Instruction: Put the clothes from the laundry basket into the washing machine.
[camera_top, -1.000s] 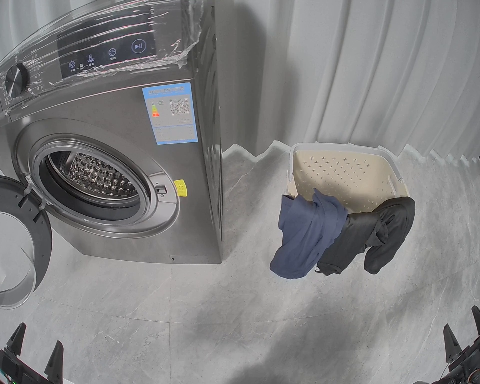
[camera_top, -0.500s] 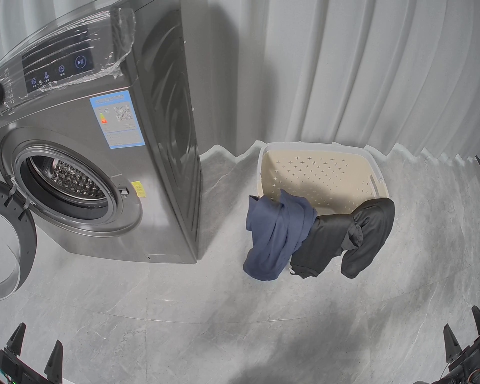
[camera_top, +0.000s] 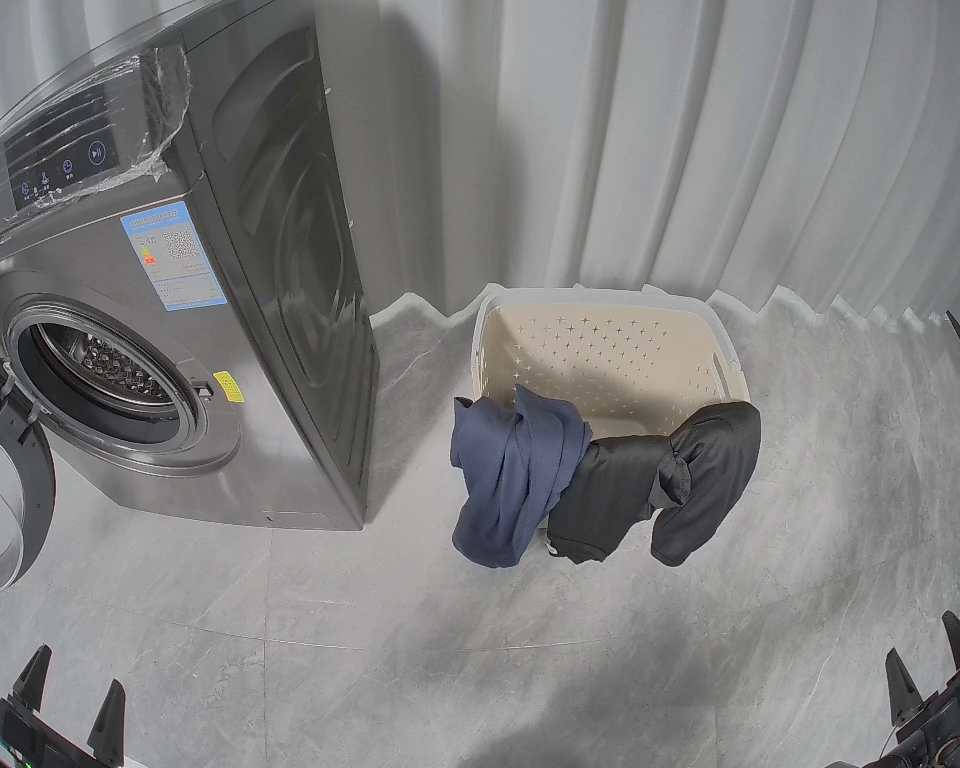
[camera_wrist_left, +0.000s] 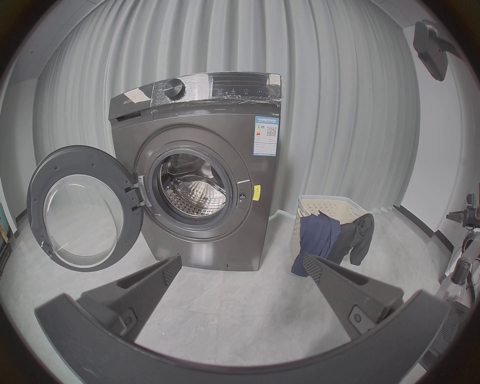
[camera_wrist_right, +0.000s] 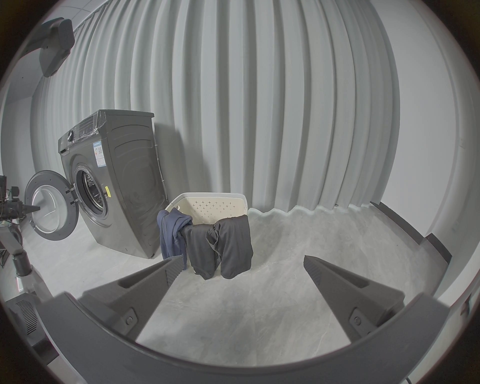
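Note:
A cream laundry basket (camera_top: 610, 300) stands on the floor by the curtain, right of the grey washing machine (camera_top: 270, 250). A blue garment (camera_top: 510, 470) and a black garment (camera_top: 650, 480) hang over the basket's near rim. The machine's round door (camera_wrist_left: 80, 207) is swung wide, and the steel drum (camera_wrist_left: 195, 187) shows inside. My left gripper (camera_top: 70, 695) is low at the near left, open and holding nothing. My right gripper (camera_top: 925, 665) is low at the near right, open too. Both are far from the basket (camera_wrist_right: 210, 205) and clothes (camera_wrist_right: 220, 245).
A pleated white curtain (camera_top: 700, 140) runs behind the basket and machine. Grey tiled floor (camera_top: 450, 640) lies open between me and the basket. A dark baseboard (camera_wrist_right: 405, 227) lines the wall on the right.
The whole head view has swung to the right, so machine and basket sit further left in the picture. The clothes hold the same places, and both grippers have moved level.

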